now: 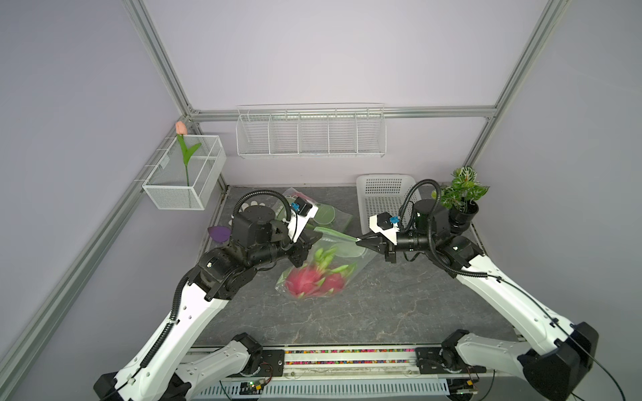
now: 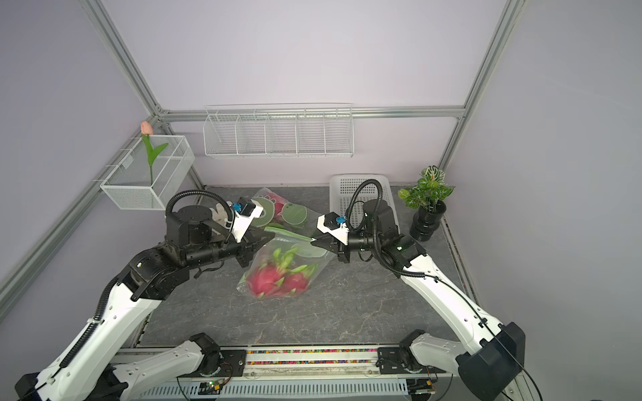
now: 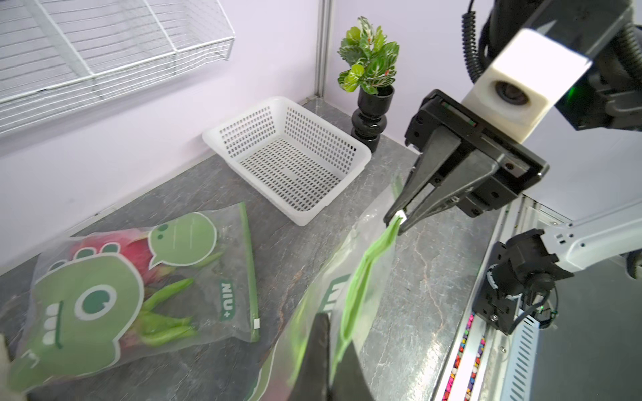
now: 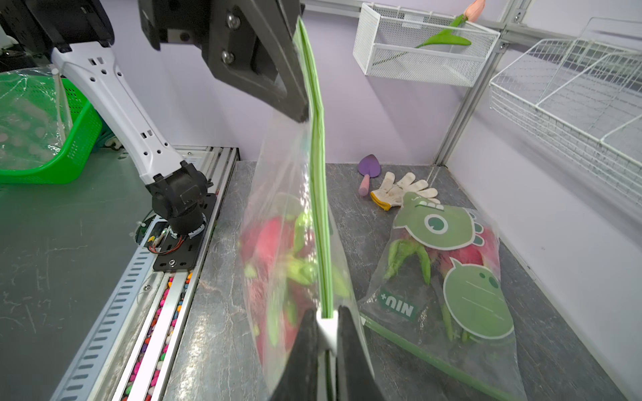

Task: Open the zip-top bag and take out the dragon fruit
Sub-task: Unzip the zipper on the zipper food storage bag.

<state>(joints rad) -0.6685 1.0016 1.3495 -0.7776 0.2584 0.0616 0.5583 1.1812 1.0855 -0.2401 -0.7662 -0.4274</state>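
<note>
The dragon fruit [image 1: 309, 281], blurred magenta lumps with green scales, sag in the bottom of the clear bag [image 1: 347, 255], hanging below both claws. Above them its green zip [image 1: 335, 235] runs taut from the left claw [image 1: 318, 237], pinched on one end, straight across to the right claw [image 1: 358, 240], clamped on the white slider [image 4: 326, 328]. A second bag [image 1: 324, 213] lies flat behind.

Both top views, near-identical, look steeply down from high above the arm bases over the whole surface [image 1: 364, 312]. Each wrist view looks close along its own jaws, facing the other; both share the zip-top bag [image 3: 361, 277].
</note>
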